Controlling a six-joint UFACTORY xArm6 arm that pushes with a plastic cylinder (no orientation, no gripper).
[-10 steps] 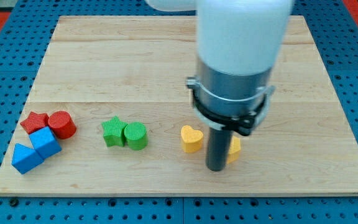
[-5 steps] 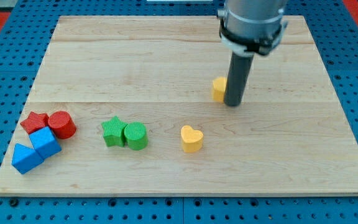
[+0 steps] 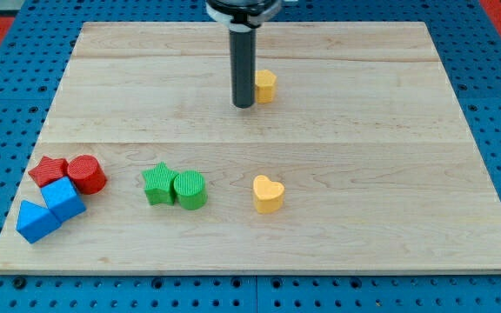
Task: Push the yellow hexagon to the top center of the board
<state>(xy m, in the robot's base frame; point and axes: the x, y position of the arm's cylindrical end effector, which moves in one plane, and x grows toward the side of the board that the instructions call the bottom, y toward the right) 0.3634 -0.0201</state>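
The yellow hexagon point(image 3: 266, 85) lies on the wooden board near the view's top, just right of the centre line. My tip point(image 3: 243, 105) stands right beside it on its left and a little lower, touching or almost touching it. The rod partly hides the hexagon's left edge.
A yellow heart point(image 3: 269, 194) lies below centre. A green star point(image 3: 157, 183) and green cylinder point(image 3: 190, 189) touch each other at lower left. At the far left sit a red star, a red cylinder point(image 3: 86, 174), a blue cube point(image 3: 63, 198) and a blue triangle point(image 3: 35, 222).
The yellow hexagon has moved up the board and leftward, from beside the heart to near the top centre. My tip has moved with it and now stands on its left side.
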